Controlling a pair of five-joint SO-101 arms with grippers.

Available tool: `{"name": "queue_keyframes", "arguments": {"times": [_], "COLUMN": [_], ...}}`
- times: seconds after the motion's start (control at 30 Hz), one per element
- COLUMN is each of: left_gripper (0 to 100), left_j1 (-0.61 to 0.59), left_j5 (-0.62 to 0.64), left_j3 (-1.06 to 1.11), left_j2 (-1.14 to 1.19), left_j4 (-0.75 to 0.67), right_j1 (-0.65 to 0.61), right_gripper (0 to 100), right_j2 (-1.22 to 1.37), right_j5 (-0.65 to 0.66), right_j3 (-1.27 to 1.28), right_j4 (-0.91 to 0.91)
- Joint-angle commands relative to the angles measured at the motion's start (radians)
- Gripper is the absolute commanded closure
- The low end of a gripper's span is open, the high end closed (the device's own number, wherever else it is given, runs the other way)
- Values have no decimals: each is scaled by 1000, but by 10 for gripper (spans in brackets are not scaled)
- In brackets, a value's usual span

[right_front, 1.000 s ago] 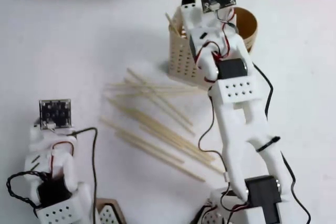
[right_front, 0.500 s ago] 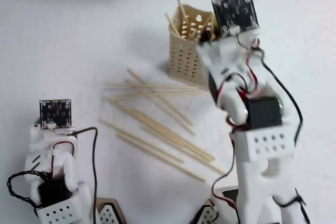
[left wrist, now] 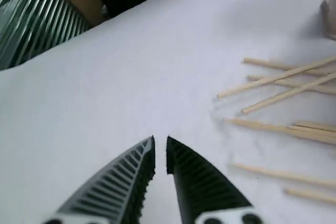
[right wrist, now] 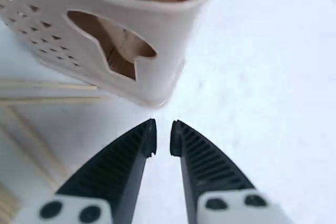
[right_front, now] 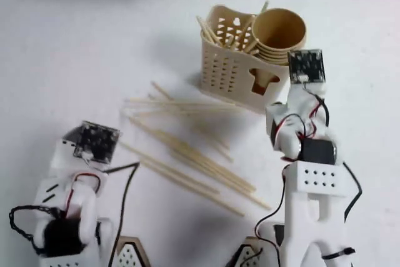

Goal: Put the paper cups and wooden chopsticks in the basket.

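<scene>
right arm [right_front: 309,173] has pulled back from over the basket [right_front: 234,70] and now sits folded just on the near side of it. the stack of paper cups [right_front: 279,29] is inside the basket at its far-right corner, so the cup part looks done. a few chopsticks stand in the basket too, but most wooden chopsticks [right_front: 194,161] lie scattered on the table [right_front: 75,48] in front of the basket and to its left, so that part is far from done. right gripper [right wrist: 163,129] points at the basket's near wall, fingers almost closed with a slim gap, empty. left arm [right_front: 72,198] has swung toward the loose sticks, well away from the basket. left gripper [left wrist: 160,148] hangs low over bare table beside them, fingers also nearly together, nothing held.
</scene>
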Motion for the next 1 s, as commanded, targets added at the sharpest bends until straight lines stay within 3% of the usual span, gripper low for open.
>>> {"name": "queue_keyframes", "arguments": {"times": [0.0,0.23,0.33,0.43,0.63,0.97], "left_gripper": [902,889,824,775,774,774], "left_j1": [67,259,366,461,671,782], "left_j5": [-95,-371,-466,-479,-482,-482], "left_j3": [-166,-400,-474,-514,-512,-520], "left_j2": [59,507,685,825,1064,1420], "left_j4": [69,193,252,253,173,-55], "right_j1": [35,97,139,163,166,166], "right_gripper": [942,942,942,942,942,942], "right_j2": [-27,-27,-27,-27,-27,-27], "right_j5": [-11,-12,-14,-14,-14,-12], "right_j3": [147,196,195,193,193,195], "right_j4": [-263,-380,-380,-380,-380,-380]}}
